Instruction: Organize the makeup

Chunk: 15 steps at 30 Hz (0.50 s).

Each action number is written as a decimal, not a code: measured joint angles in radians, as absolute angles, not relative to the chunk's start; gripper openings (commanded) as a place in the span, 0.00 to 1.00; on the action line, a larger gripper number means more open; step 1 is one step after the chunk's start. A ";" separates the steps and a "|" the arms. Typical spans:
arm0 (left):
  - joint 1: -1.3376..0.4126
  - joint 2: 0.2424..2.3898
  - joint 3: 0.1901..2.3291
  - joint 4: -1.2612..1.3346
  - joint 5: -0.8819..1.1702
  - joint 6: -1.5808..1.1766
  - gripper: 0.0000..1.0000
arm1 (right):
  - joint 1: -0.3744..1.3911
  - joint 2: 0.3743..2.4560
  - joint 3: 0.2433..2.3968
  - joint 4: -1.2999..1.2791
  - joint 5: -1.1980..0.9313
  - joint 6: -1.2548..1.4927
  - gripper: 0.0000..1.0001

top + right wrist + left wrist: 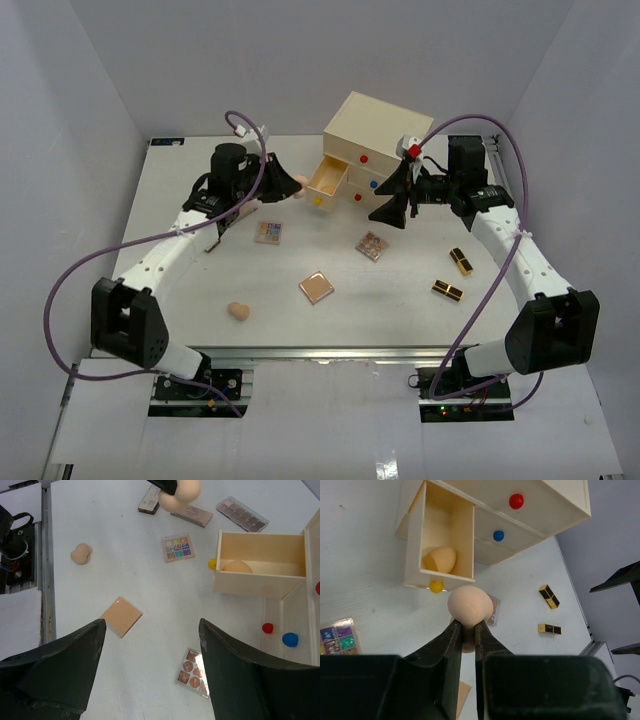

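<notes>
White table [275, 270], grey walls [250, 60] on three sides. Cream chest [375, 125] beyond both grippers. Left gripper [468, 626] pinches tan sponge [470, 605], open drawer [415, 555] just past its fingertips. Wrist views show second sponge [440, 560] inside the drawer; top view does too. Right gripper [152, 625] spread wide, empty.

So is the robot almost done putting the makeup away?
Not nearly. One sponge lies in the open drawer. The left jaws hold a second sponge near it. Left on the table: another sponge, a peach compact, palettes, two lipsticks.
</notes>
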<state>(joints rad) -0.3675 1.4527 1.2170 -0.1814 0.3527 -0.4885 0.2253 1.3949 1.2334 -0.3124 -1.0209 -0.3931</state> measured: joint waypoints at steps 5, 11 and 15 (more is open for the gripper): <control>-0.414 1.664 1.409 -0.162 0.357 -0.479 0.00 | 0.212 1.395 1.228 -0.311 -1.020 -0.393 0.82; -0.454 1.867 1.618 -0.167 0.326 -0.456 0.01 | 0.203 1.395 1.228 -0.310 -1.020 -0.394 0.82; -0.472 1.984 1.763 -0.208 0.279 -0.439 0.05 | 0.201 1.395 1.228 -0.310 -1.020 -0.395 0.82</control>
